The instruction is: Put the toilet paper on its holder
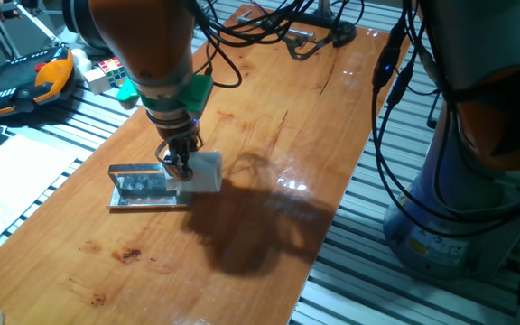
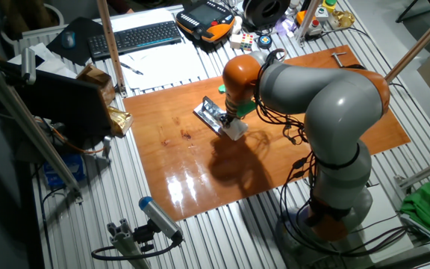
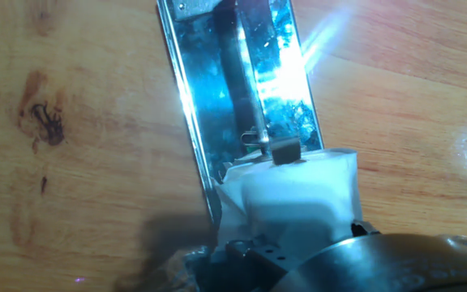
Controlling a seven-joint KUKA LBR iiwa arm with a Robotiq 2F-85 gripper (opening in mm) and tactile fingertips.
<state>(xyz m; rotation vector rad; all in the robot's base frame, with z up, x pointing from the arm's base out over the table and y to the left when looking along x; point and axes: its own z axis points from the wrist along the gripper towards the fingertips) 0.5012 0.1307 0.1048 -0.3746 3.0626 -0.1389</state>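
The holder point(image 1: 138, 187) is a shiny silver plate with a raised bar, lying on the wooden table point(image 1: 269, 126). The white toilet paper point(image 1: 202, 171) sits at the plate's right end, held in my gripper point(image 1: 179, 165), which is shut on it from above. In the hand view the roll point(image 3: 286, 195) fills the bottom, and the free tip of the holder's bar point(image 3: 250, 89) meets the roll's near face. The other fixed view shows the roll point(image 2: 236, 128) and holder point(image 2: 210, 113) under the orange arm. Whether the bar has entered the core is hidden.
A Rubik's cube point(image 1: 105, 72) and an orange-black pendant point(image 1: 25, 81) lie off the table's left. Cables point(image 1: 287, 27) trail across the far end. A keyboard point(image 2: 134, 37) sits beyond the table. The robot base point(image 2: 334, 194) stands to the right.
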